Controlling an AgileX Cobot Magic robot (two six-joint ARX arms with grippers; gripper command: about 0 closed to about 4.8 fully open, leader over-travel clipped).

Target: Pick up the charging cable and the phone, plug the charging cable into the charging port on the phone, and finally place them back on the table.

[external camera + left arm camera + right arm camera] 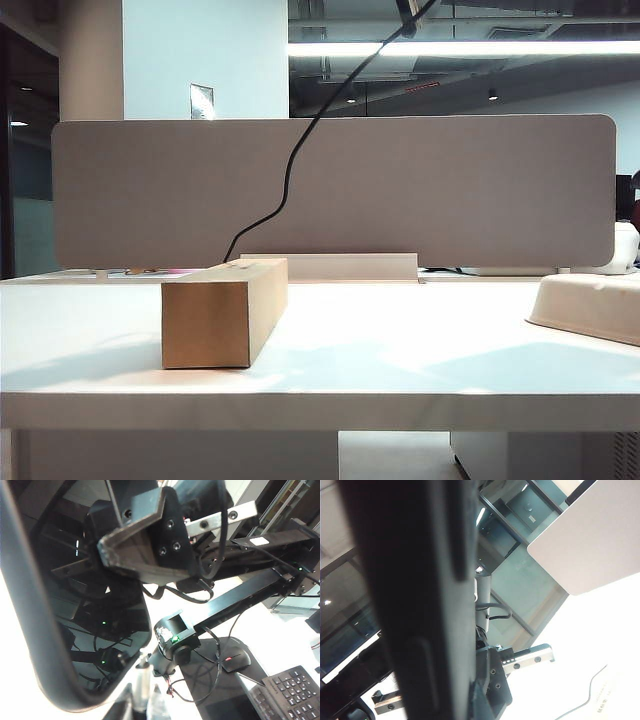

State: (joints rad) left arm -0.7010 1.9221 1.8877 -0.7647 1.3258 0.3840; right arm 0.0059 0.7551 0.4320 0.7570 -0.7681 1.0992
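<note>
Plugging stage, well above table (400,350): R gripper narrow on phone (100,630), L gripper narrow, seemingly pinching charging cable (290,170); next needs fine aligning, straight push.

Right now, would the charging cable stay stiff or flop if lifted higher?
Probably floppy: the charging cable sags in curves toward the table. Likely light, being thin; may swing. Left hand and right hand, shut, sit above the exterior view.

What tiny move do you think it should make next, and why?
Probably ease the plug toward the charging port. The phone is already lifted close to the wrist cameras, and the charging cable rises off the table out of the exterior view, where the left tool and right tool, both shut, work. No view shows plug meeting port.
</note>
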